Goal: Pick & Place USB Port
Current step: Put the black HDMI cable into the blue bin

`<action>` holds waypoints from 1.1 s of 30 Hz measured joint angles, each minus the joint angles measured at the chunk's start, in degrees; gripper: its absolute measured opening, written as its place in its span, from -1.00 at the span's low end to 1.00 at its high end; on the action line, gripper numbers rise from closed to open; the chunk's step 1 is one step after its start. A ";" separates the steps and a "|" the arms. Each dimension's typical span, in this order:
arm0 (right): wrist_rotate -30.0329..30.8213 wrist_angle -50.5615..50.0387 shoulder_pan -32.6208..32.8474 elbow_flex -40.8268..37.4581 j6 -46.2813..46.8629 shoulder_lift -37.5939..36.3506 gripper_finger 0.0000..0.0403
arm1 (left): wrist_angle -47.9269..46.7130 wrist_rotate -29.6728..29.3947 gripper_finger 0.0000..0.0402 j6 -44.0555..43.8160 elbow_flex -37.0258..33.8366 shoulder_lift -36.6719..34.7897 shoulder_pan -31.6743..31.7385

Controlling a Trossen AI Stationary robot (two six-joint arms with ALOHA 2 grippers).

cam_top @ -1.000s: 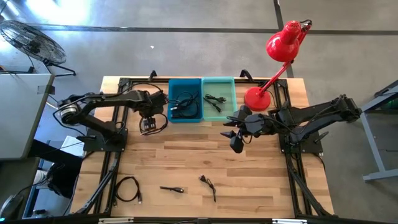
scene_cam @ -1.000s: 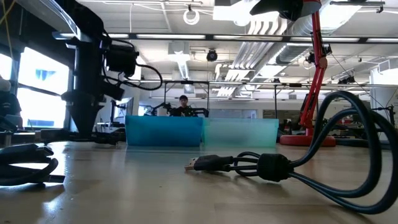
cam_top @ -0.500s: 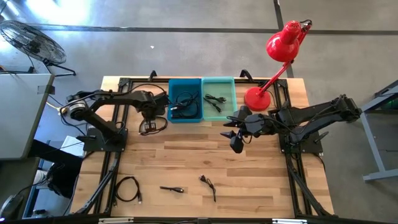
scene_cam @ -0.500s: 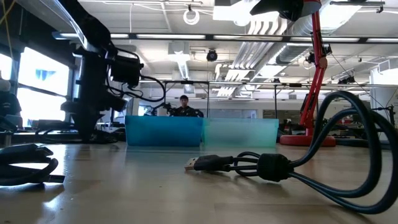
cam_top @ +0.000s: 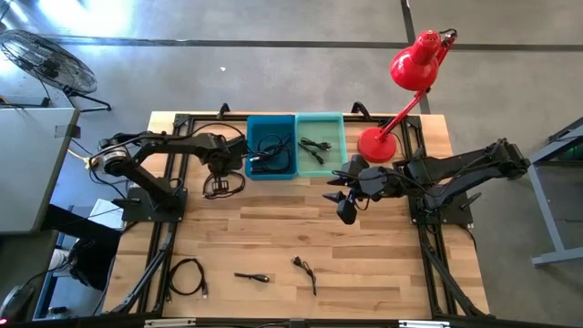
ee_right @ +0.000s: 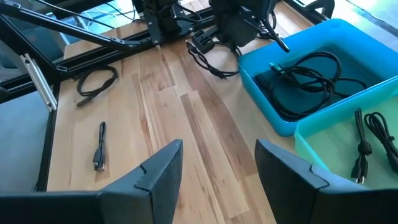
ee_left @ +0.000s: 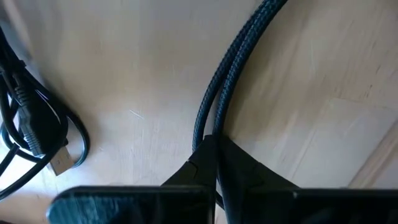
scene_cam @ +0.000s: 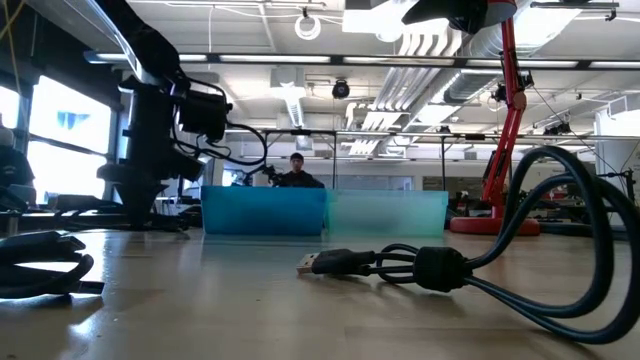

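A black braided USB cable [cam_top: 224,185] lies coiled on the wooden table just left of the blue bin [cam_top: 250,137]; the left wrist view shows two of its strands [ee_left: 231,68] side by side and a plug [ee_left: 60,162] at one end. My left gripper [cam_top: 217,173] points down onto that coil, shut on it; in the low view it stands on the tabletop [scene_cam: 140,212]. My right gripper [cam_top: 346,211] hangs open above the table's middle right, its fingers [ee_right: 163,167] wide apart with nothing between them. My left gripper pinches two parallel strands of the braided cable [ee_left: 210,140] between its two fingers, from above, pointing down. The fingers lie across the strands. The cable lies on the tabletop, its strands running away from the fingers, slack.
The blue bin holds several black cables [ee_right: 305,78]; the green bin [cam_top: 343,132] beside it holds two [cam_top: 315,148]. Three loose cables lie near the front edge: [cam_top: 187,275], [cam_top: 252,277], [cam_top: 305,271]. A red desk lamp [cam_top: 375,144] stands at the far right.
My left gripper has come down onto the coiled cable beside the blue bin and has shut on its strands. The cable stays on the table. My right arm has kept still.
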 joint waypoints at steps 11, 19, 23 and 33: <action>0.12 -0.84 -0.01 0.00 -0.37 0.00 -0.04 | -3.84 3.42 -1.00 -0.01 2.12 -3.68 0.00; 0.46 -0.87 -0.01 0.00 -0.37 0.00 -0.04 | -6.30 3.96 -1.00 -0.21 2.16 -6.76 -0.02; 0.47 -0.87 0.00 0.00 -0.37 0.00 -0.04 | -7.28 3.94 -1.00 -0.48 2.16 -8.91 -0.02; 0.74 -0.20 -0.06 0.00 -0.70 0.00 -0.04 | -8.60 3.16 -1.00 -1.54 2.23 -15.02 -0.02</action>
